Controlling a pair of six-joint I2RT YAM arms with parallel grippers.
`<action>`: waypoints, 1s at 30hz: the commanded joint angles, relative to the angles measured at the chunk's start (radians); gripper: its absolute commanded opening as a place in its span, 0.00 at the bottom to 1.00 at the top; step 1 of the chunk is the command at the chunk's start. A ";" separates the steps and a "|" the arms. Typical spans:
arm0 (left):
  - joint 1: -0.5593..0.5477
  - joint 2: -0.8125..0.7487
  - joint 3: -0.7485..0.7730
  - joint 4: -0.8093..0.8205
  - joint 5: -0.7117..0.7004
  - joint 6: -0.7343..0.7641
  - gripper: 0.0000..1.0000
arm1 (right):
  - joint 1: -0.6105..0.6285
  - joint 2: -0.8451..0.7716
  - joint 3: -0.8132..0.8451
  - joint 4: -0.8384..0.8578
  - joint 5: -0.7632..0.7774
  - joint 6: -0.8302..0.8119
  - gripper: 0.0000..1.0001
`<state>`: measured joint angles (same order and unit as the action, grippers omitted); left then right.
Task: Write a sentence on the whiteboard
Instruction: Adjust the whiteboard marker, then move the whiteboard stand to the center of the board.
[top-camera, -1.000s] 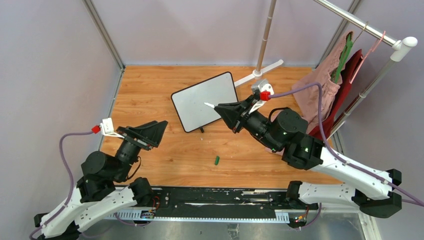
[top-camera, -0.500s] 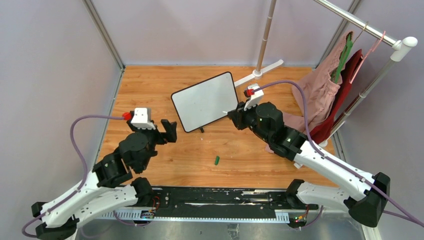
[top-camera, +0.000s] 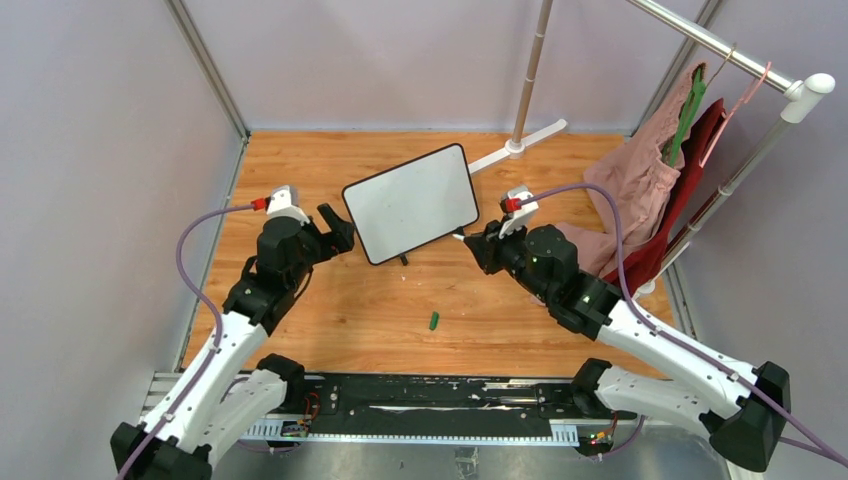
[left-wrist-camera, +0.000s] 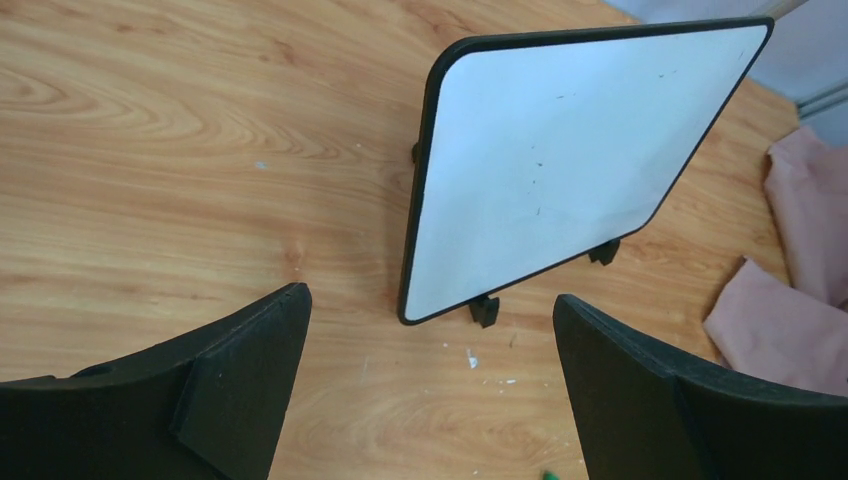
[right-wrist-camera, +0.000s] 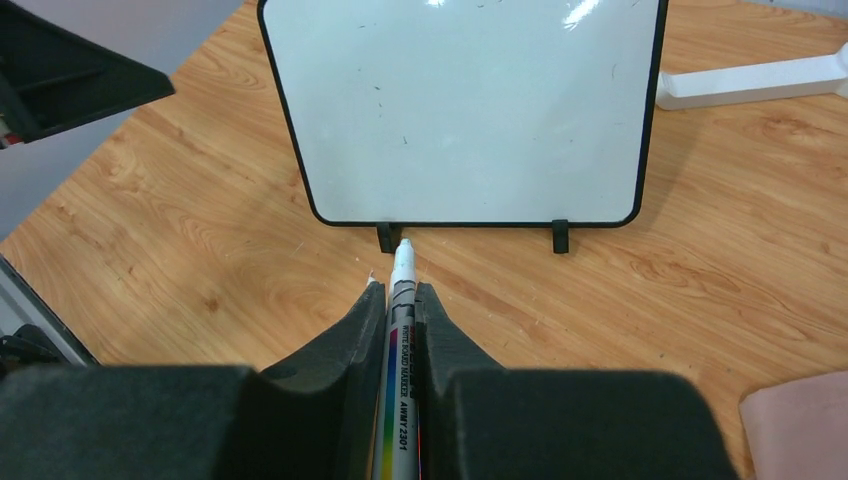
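The table (top-camera: 300, 170) is smooth grained wood with a slight sheen. The whiteboard (top-camera: 410, 205) has a glossy white face and a black plastic rim. The marker (right-wrist-camera: 399, 330) is smooth plastic. The pink cloth (top-camera: 650, 170) at the table's right edge looks soft and matt.

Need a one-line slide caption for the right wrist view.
Right pincer grips a marker, tip aimed at the blank whiteboard standing on the wooden table.

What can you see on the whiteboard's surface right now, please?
The whiteboard bears no writing, only a few faint dark specks. Nothing covers its face; its rear side cannot be seen.
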<state>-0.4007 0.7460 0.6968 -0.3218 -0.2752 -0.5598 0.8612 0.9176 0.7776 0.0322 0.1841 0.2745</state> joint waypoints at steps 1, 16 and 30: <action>0.112 0.063 -0.078 0.288 0.298 -0.102 0.96 | -0.014 -0.049 -0.018 0.060 -0.023 -0.044 0.00; -0.446 0.317 -0.140 0.289 -0.273 -0.257 0.80 | -0.014 -0.302 -0.083 -0.088 0.123 -0.102 0.00; -0.498 0.773 0.061 0.220 -0.443 -0.499 0.58 | -0.014 -0.368 -0.042 -0.164 0.147 -0.077 0.00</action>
<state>-0.8875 1.4425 0.7063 -0.0959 -0.6109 -0.9821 0.8577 0.5503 0.7044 -0.1093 0.3157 0.1940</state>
